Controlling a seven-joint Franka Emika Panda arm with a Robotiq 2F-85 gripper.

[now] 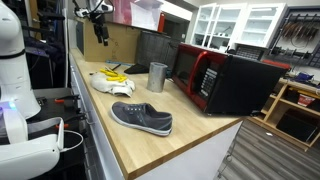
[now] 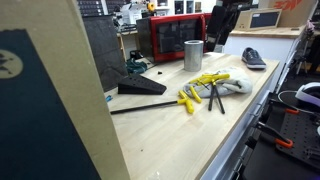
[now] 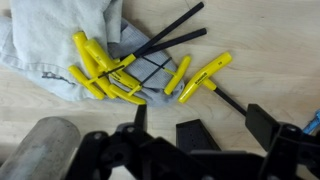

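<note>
Yellow-handled hex keys point(image 3: 120, 70) lie in a loose tangle, partly on a crumpled grey cloth point(image 3: 40, 45) and partly on the wooden worktop point(image 3: 270, 40), just beside a metal cup point(image 1: 157, 77). Well above them hangs the claw point(image 3: 200, 115), spread wide and empty. The crossed shafts and soft folds look a risky target: a pinch here could lift several keys at once, drag the cloth, or knock the cup.
</note>
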